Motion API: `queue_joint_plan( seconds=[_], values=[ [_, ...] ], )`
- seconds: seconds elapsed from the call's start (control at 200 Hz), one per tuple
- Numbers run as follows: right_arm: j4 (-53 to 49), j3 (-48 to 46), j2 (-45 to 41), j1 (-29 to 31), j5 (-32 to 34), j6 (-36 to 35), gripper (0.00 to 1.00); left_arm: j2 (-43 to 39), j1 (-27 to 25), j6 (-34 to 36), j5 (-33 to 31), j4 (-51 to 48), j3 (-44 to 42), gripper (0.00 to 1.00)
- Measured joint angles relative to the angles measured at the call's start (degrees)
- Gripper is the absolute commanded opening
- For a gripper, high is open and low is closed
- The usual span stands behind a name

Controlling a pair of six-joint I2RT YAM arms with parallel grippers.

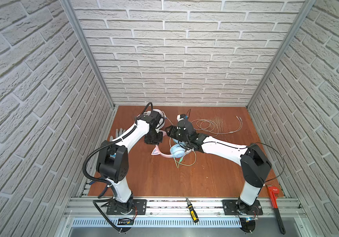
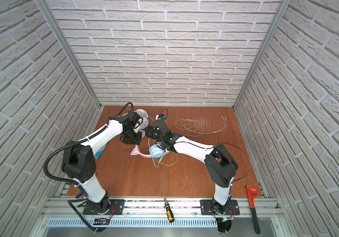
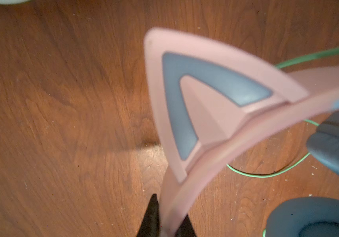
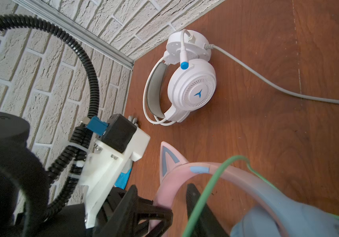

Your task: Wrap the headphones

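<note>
Left gripper (image 3: pixel 170 207) of mine is clamped on the pink band of the cat-ear headphones (image 1: pixel 177 151), close to one ear. Their light-blue cups rest mid-counter under my right wrist. The green cable (image 1: pixel 187 164) trails loose over the counter (image 1: pixel 164 180) toward the near edge. My right gripper (image 1: pixel 168 131) hangs just beside the band, facing the left one. I cannot tell whether it is apart or together. The white headphones (image 4: pixel 193 90) lie near the back wall on the left, and their white cable (image 1: pixel 207 127) lies in loose loops to the right.
</note>
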Motion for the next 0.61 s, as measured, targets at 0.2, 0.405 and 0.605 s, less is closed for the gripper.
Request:
queue_joint_plan(
  seconds=[0.2,0.405,0.605],
  values=[
    [-2.03,-0.7,-1.14,-2.86,-2.58,0.07,0.52,0.0,0.0,2.01,0.39,-0.52,0.0,0.0],
    [-4.55,-0.42,-1.66,-5.03,-7.13,-0.42,0.59,0.0,0.0,4.28,0.72,-1.4,0.0,0.0],
    [-6.93,0.24,-1.68,-6.19,-11.61,-1.05,0.61,0.0,0.09,5.33,1.16,-1.57,0.0,0.0]
  ],
)
